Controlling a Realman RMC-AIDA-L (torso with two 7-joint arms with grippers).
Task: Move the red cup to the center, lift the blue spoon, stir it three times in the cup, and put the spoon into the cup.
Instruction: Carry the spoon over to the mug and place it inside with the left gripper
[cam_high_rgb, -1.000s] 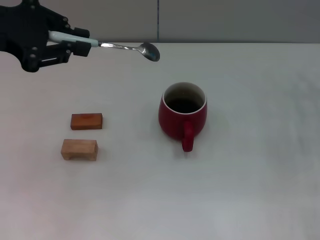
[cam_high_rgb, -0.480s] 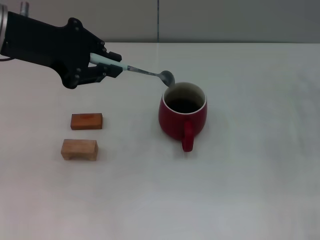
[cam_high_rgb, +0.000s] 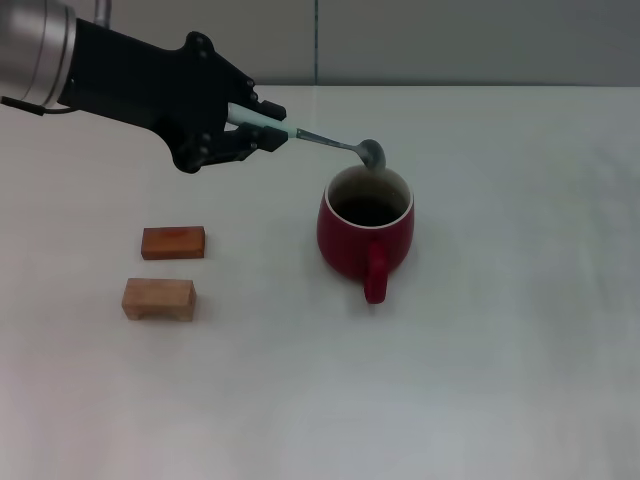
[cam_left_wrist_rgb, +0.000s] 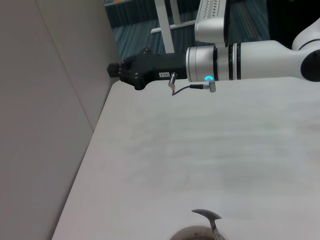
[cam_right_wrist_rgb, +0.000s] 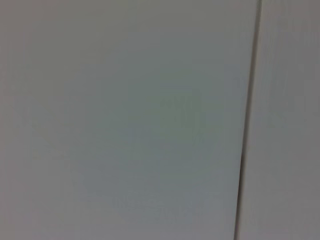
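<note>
The red cup stands upright near the middle of the table, handle toward me. My left gripper is shut on the pale blue handle of the blue spoon and holds it in the air, left of the cup. The spoon slopes down to the right, and its metal bowl hangs just over the cup's far rim. The left wrist view shows the spoon bowl above the cup rim. My right gripper is parked far off beyond the table's edge, seen only in the left wrist view.
Two small wooden blocks lie left of the cup: a reddish one and a paler one nearer me. A grey wall runs behind the table. The right wrist view shows only a plain wall.
My left gripper has moved right and down with the spoon. The spoon bowl went from up and left of the cup to just over its far rim. The cup has not moved.
</note>
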